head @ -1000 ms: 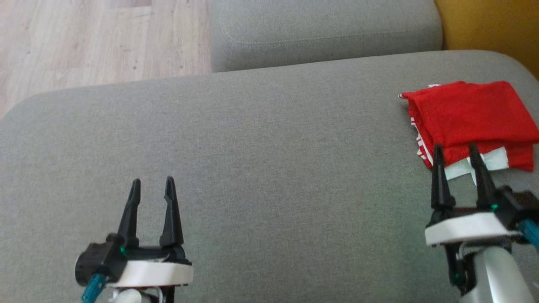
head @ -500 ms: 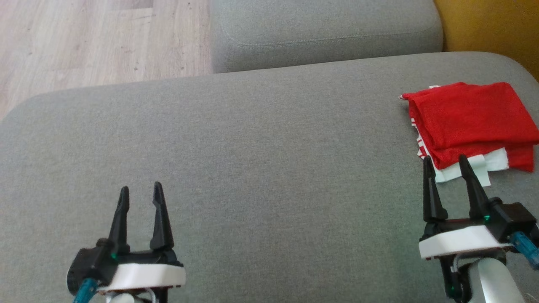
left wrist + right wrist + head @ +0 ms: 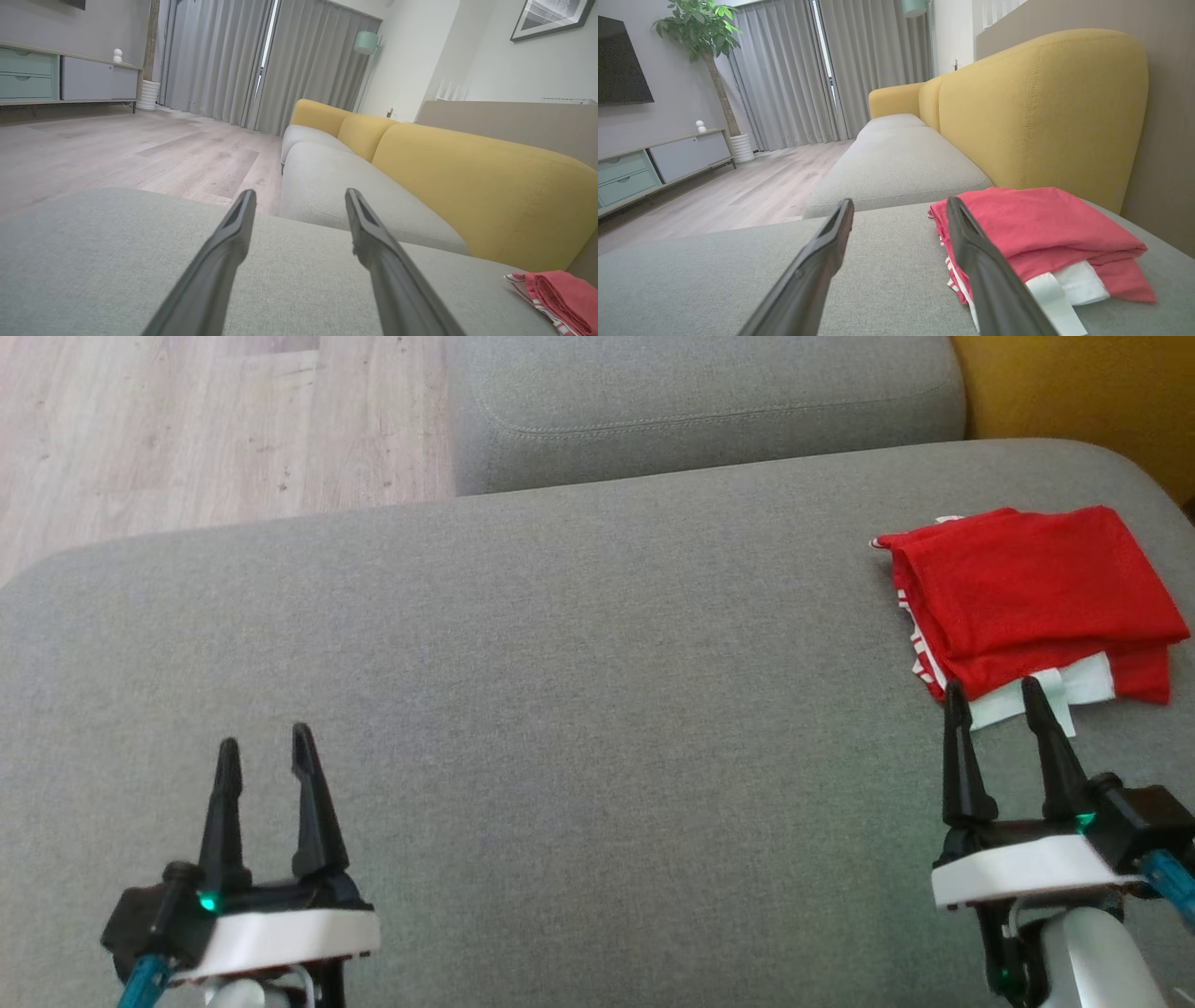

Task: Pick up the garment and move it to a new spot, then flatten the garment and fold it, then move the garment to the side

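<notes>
Cushion [image 3: 560, 709], as I find it
On its far right lies the garment [image 3: 1027, 588]; left gripper [image 3: 264, 737] over near left, right gripper [image 3: 991, 684] at the garment's near edge.

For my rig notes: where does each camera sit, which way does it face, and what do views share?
Head view: on the head, facing forward and down at the sofa seat; left gripper and right gripper, open, at the bottom.
Left wrist view: on the left wrist, along the left gripper, over the seat toward curtains.
Right wrist view: on the right wrist, along the right gripper, beside the red garment.
Shared: all show the garment.
</notes>
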Motion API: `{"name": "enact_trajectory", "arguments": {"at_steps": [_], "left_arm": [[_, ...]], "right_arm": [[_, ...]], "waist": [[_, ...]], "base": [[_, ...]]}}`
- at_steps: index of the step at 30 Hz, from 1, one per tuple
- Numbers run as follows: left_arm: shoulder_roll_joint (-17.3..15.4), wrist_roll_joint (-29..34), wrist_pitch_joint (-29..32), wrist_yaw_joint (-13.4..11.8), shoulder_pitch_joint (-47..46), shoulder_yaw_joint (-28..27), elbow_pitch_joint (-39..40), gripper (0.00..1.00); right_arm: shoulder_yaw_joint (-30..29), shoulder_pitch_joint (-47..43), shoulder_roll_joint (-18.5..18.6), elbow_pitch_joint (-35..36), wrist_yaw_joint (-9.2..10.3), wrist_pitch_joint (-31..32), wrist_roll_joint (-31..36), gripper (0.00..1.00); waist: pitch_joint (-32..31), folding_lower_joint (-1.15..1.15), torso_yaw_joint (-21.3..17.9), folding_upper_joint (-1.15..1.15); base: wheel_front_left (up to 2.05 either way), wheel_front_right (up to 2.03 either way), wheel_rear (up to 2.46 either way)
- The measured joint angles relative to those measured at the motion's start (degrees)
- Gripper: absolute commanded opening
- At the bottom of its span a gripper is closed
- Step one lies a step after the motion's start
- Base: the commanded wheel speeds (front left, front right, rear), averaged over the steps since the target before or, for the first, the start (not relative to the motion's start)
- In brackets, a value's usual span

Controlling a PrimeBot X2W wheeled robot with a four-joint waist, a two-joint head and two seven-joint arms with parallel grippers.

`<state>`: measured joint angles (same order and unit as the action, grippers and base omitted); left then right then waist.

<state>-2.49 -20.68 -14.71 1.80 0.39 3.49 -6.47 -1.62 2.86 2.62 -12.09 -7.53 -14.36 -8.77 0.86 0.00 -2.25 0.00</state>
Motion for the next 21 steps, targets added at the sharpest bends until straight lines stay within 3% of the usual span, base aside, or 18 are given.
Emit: {"name": "enact_trajectory", "arguments": {"at_steps": [1,2,6,21], "left_arm": [[0.00,0.01,0.00,-0.25,0.01,-0.07,0.32,1.00],[0.02,0.00,0.01,-0.26,0.01,0.02,-0.11,0.00],[0.16,-0.12,0.18,-0.26,1.70,0.24,-3.59,0.00],[0.16,-8.84,2.63,0.23,2.24,-0.09,-4.42,0.00]], "right_arm": [[0.01,0.01,0.00,0.00,0.00,0.00,-0.10,1.00],[0.04,-0.01,-0.01,-0.52,0.00,0.01,-0.13,0.00],[0.11,-1.73,-0.07,-3.99,0.00,0.25,-0.42,0.00],[-0.44,-2.36,-0.08,-4.24,0.00,2.77,-10.27,0.00]], "waist": [[0.01,0.00,-0.04,0.00],[0.01,0.00,-0.06,0.00],[0.00,0.01,-0.06,0.00],[-0.08,0.00,0.23,0.00]], "base": [[0.00,0.00,0.00],[0.00,0.00,0.00],[0.00,0.00,0.00],[0.00,0.00,0.00]]}}
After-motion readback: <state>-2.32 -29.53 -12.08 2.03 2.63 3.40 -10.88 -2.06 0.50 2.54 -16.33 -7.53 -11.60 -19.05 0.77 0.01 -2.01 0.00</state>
